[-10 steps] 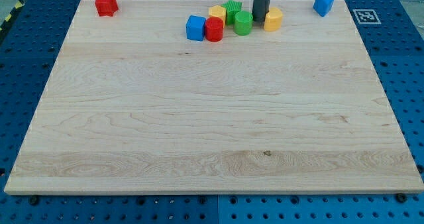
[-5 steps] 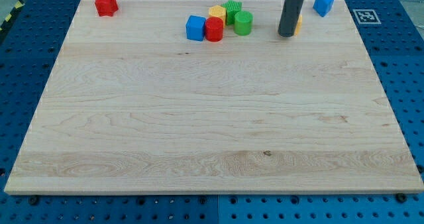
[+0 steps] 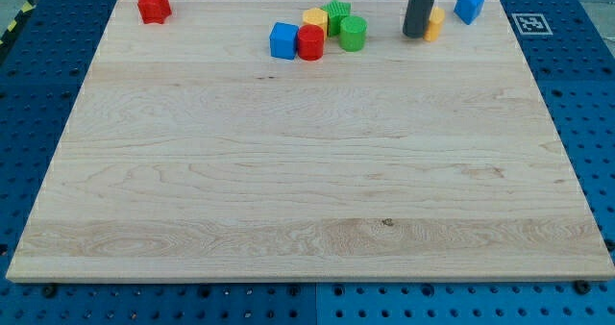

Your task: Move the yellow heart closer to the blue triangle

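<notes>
My tip (image 3: pixel 415 35) is down on the board (image 3: pixel 288 171) near the view's top edge, right of centre; it is a plain rod, no jaws to open or close, nothing pinched. It sits against the left side of the yellow heart (image 3: pixel 435 23) and hides only a small strip of it, most of it showing; whether it actually touches I cannot tell. Blue triangle (image 3: pixel 470 5) is near the heart, up and to the view's right, close to the board's top right corner, with a small gap between them. Left of the tip, apart from it, is a cluster: green cylinder (image 3: pixel 353 33) nearest the tip, a green block (image 3: pixel 336 13) with a ridged top just behind it, a yellow block (image 3: pixel 314 19) left of that, red cylinder (image 3: pixel 309 42) in front, blue cube (image 3: pixel 282 40) beside the red cylinder at the cluster's left end. Cluster pieces look packed together or touching. A red block (image 3: pixel 152 5), shape unclear, sits alone far off at the top left corner. A black-and-white marker tag (image 3: pixel 528 23) lies off the board's top right corner.
</notes>
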You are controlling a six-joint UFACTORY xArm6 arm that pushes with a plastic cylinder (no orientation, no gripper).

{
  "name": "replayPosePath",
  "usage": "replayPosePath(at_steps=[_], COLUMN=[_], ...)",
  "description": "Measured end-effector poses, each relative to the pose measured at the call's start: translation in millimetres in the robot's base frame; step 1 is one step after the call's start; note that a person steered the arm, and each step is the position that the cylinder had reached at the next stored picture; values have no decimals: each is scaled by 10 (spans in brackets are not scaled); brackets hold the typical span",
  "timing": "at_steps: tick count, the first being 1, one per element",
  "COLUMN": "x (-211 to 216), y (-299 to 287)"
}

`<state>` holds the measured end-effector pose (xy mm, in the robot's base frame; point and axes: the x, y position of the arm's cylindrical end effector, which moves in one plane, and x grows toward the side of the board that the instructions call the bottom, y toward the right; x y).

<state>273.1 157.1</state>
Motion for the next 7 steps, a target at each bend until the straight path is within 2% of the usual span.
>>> replayPosePath(at_steps=[2, 4, 7], x=[10, 5, -227], y=[304, 319, 289])
